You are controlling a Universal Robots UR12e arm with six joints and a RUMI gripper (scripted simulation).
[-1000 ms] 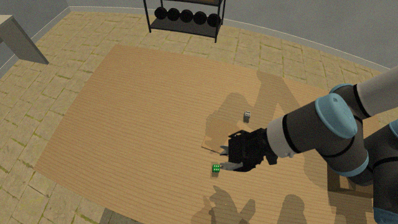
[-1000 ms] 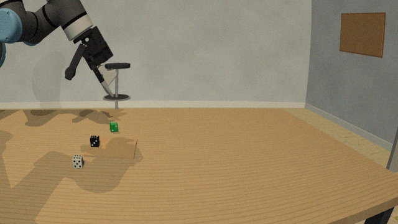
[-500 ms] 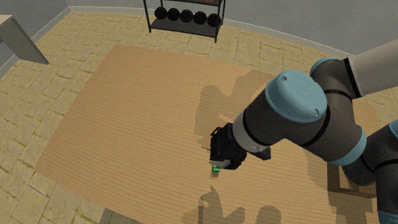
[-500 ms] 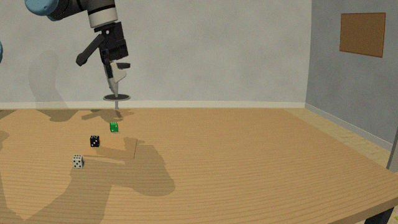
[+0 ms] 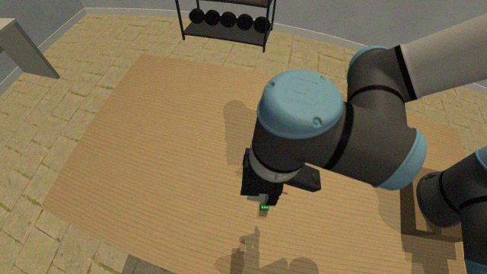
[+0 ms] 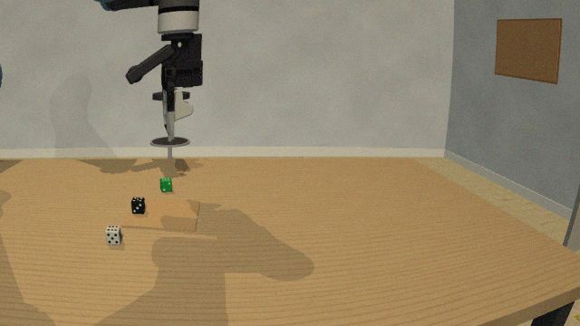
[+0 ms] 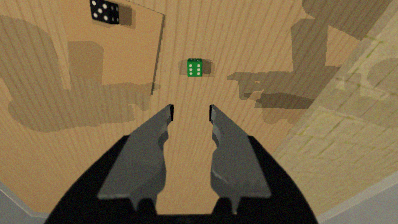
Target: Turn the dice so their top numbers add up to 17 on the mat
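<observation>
Green die: small green cube with white pips [image 7: 194, 68], flat on the counter ahead of the gripper's fingertips, six on top, just off the mat's edge.
Black die: small black cube with white pips [image 7: 104, 11], on the mat, farther ahead and to the left, five on top.
White die: small white cube with dark pips [image 6: 113, 234], on the counter just off the mat.
Mat: thin tan square sheet [image 7: 115, 60], left of the gripper.
Gripper: dark two-jaw gripper [image 7: 190, 112], pointing straight down, high above the green die, jaws partly parted, grasping nothing.
Counter: wide wooden top [image 6: 362, 217], carrying all dice.
</observation>
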